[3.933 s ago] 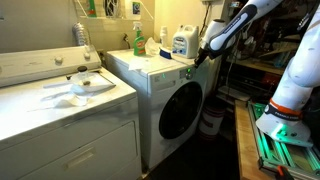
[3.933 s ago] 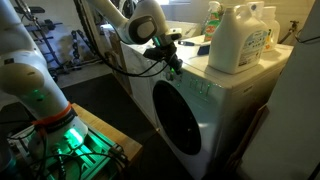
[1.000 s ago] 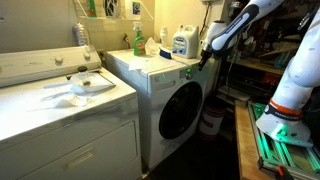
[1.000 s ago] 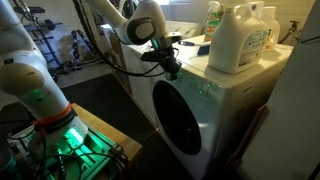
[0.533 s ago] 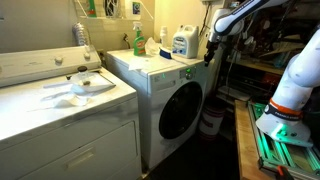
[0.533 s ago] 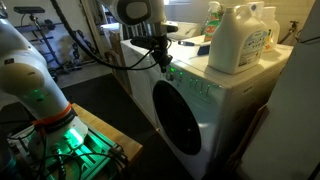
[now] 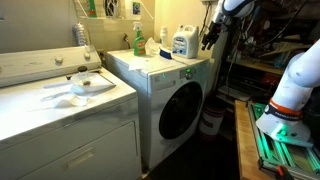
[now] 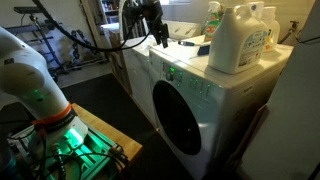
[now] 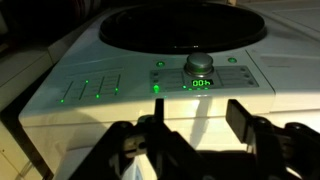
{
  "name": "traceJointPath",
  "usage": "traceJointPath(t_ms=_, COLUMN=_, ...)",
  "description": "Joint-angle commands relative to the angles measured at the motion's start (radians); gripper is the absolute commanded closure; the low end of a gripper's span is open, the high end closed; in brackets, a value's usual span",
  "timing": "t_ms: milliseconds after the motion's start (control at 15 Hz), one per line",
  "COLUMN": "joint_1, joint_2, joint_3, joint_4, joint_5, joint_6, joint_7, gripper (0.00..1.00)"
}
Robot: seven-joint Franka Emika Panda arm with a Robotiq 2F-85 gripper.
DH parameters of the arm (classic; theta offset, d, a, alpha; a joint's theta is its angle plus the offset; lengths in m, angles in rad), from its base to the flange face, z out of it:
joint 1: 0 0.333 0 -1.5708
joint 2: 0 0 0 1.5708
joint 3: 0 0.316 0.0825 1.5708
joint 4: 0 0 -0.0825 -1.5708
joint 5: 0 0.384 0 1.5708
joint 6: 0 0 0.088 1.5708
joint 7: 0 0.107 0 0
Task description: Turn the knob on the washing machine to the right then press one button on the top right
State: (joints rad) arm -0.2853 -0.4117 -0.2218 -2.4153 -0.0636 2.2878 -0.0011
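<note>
We've got the washing machine [image 7: 172, 100] standing just beside a wider white appliance [image 7: 70, 125], with its knob [image 9: 197, 64] and green lights showing in the wrist view. The pincer [image 9: 195, 125] hangs above the machine's front top edge, spread open and apart from it. A detergent jug [image 8: 240, 40] sits on top.

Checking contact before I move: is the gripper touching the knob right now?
No: in the wrist view the knob stands free on the panel, and the open gripper hangs apart from it.
</note>
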Motion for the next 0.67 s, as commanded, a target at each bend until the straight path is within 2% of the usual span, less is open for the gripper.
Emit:
traceJointPath(t_ms=0, joint_1=-0.001, joint_2=-0.094, joint_3=0.025, joint_4=-0.014, joint_5=-0.012, joint_6=-0.035, joint_7=0.043, gripper=0.01)
traceJointPath(t_ms=200, joint_1=0.010, joint_2=-0.146, joint_3=0.017, joint_4=-0.029, joint_5=0.002, joint_6=-0.053, joint_7=-0.002, gripper=0.00)
traceJointPath(t_ms=267, joint_1=0.007, joint_2=-0.092, joint_3=0.022, joint_4=0.004, joint_5=-0.003, joint_6=-0.024, joint_7=0.019, gripper=0.00)
traceJointPath(t_ms=600, joint_1=0.008, joint_2=-0.122, joint_3=0.022, joint_4=-0.004, joint_5=-0.003, joint_6=-0.041, joint_7=0.015, gripper=0.00)
